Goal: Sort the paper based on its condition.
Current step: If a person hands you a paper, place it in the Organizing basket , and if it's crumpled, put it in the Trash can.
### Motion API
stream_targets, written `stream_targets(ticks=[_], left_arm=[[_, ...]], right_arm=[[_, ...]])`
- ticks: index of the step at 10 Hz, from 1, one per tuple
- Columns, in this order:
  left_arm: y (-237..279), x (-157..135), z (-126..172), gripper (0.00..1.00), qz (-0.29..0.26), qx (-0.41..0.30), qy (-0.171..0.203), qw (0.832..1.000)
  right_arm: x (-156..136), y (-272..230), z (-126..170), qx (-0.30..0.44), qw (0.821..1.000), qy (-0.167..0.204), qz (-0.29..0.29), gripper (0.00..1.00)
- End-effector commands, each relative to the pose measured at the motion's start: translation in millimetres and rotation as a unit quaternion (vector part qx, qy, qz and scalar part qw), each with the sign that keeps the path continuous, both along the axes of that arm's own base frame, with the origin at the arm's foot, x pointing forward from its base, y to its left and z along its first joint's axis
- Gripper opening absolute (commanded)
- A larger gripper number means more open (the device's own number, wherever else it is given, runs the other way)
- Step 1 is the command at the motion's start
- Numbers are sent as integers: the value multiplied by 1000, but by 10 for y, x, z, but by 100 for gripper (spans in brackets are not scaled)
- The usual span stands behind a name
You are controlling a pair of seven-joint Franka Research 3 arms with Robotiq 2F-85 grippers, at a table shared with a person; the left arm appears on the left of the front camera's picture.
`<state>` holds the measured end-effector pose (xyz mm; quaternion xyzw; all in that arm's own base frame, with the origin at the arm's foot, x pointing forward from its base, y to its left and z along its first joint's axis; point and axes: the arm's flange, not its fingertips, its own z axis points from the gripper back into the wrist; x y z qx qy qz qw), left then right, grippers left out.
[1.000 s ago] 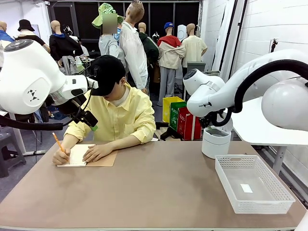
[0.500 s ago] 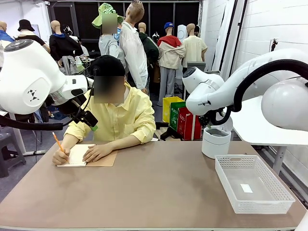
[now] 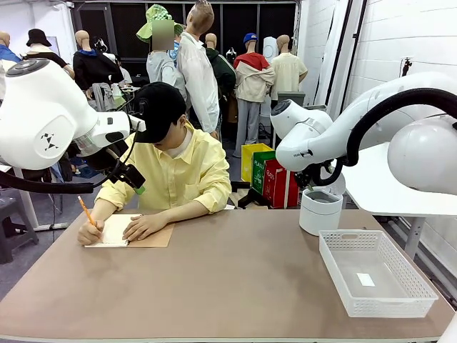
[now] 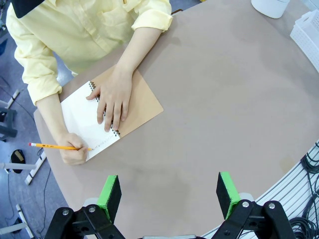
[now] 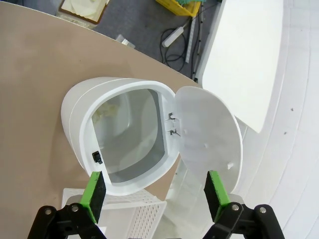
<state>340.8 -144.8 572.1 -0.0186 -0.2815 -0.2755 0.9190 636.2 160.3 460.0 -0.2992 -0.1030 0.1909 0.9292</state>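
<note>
Right arm [image 3: 307,146] has barely shifted; person's hand [image 4: 113,97] rests on the notebook [image 4: 79,117]; left gripper [image 4: 168,193] and right gripper [image 5: 154,193] gape wide, empty.

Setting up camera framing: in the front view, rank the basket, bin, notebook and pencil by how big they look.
Largest: basket, though it is nearest the camera.
Next: notebook and bin, too alike to rank.
Smallest: pencil.
</note>
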Motion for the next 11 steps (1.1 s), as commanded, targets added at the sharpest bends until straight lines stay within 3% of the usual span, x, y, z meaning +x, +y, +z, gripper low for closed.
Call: stream_targets(ticks=[1, 7, 11], left_arm=[[12, 12, -11, 100, -4, 0, -6, 1000], [12, 12, -11, 100, -4, 0, -6, 1000], [12, 12, -11, 100, -4, 0, -6, 1000]], right_arm=[[-4, -12, -24, 1, 1000, 0, 1, 100], [0, 0, 0, 0, 1000, 0, 0, 100], [-438, 360, 402, 132, 985, 11, 106, 100]])
